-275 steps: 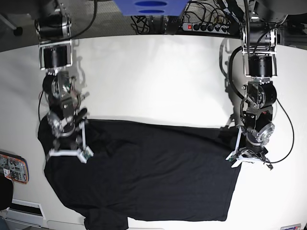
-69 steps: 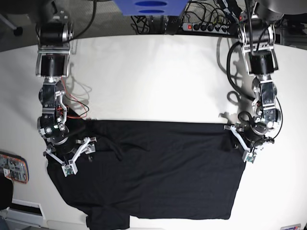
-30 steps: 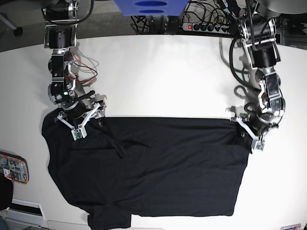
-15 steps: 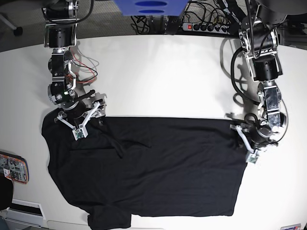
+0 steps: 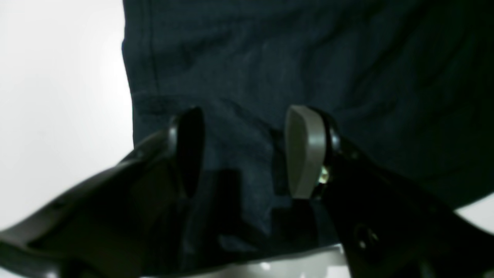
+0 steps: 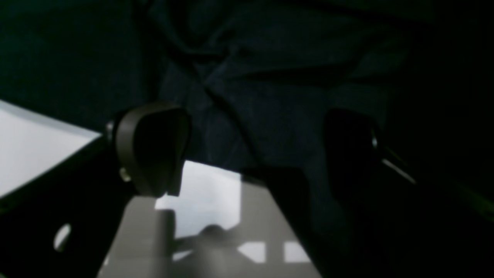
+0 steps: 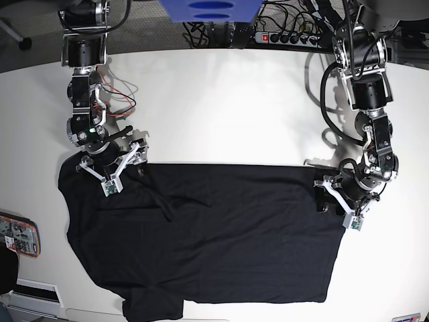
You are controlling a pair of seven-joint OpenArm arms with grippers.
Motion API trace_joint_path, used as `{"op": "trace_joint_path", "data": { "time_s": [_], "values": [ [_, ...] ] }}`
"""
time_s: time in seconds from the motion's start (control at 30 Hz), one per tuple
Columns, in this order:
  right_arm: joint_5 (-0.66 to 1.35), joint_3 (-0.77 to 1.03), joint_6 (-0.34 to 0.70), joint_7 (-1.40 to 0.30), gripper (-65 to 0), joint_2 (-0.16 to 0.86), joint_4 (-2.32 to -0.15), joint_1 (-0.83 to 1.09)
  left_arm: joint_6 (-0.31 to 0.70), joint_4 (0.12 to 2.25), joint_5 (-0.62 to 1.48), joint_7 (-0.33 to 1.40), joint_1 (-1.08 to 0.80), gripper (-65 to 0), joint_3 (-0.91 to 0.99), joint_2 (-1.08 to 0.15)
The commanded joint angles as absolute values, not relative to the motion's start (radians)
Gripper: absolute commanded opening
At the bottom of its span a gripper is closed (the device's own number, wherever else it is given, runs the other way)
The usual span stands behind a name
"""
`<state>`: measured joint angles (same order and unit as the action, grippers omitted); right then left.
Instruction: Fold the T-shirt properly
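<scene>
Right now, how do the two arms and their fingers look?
Both arms are black and silver, built of round joints with white brackets near the wrists. The right arm trails thin red wires; the left arm carries thick black cable loops. The fingers are dark, with rounded grey pads.

We list a white round-edged tabletop [image 7: 221, 107], with a black power strip with a red switch [image 7: 285, 37] and tangled black cables [image 7: 208, 32] beyond its far edge. A blue perforated panel [image 7: 208, 9] sits at top centre, and a small red-and-white printed card [image 7: 17, 235] lies at the table's left edge.
</scene>
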<state>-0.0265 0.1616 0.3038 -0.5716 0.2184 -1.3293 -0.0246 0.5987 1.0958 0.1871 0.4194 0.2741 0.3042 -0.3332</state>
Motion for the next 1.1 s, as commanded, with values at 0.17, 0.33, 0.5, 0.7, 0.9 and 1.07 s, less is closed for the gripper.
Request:
{"op": "trace_joint_path", "data": {
  "time_s": [0.17, 0.33, 0.5, 0.7, 0.9, 1.07],
  "values": [
    [-0.033, 0.163, 0.306, -0.573, -8.5, 0.228, -1.345, -0.035, 0.599, 1.116, 0.226, 0.394, 0.280, -31.9, 0.309, -0.349],
    [-0.033, 0.163, 0.306, -0.572, -8.5, 0.228, -1.345, -0.033, 0.599, 1.118, 0.225, 0.394, 0.282, -54.3, 0.309, -0.351],
    [-0.033, 0.162, 0.306, -0.572, -8.5, 0.228, -1.346, -0.033, 0.599, 1.118, 0.220, 0.394, 0.285, -65.0, 0.309, -0.351],
    [-0.033, 0.162, 0.306, -0.570, -8.5, 0.228, -1.356, -0.033, 0.602, 1.118, 0.226, 0.397, 0.278, -55.9, 0.302, -0.351],
    [-0.033, 0.162, 0.306, -0.575, -8.5, 0.228, -1.429, -0.036, 0.602, 1.188, 0.228, 0.394, 0.252, -44.5, 0.308, -0.348],
    [-0.031, 0.162, 0.306, -0.567, -8.5, 0.228, -1.431, -0.036, 0.599, 1.196, 0.226, 0.394, 0.254, -46.0, 0.308, -0.344]
  ]
}}
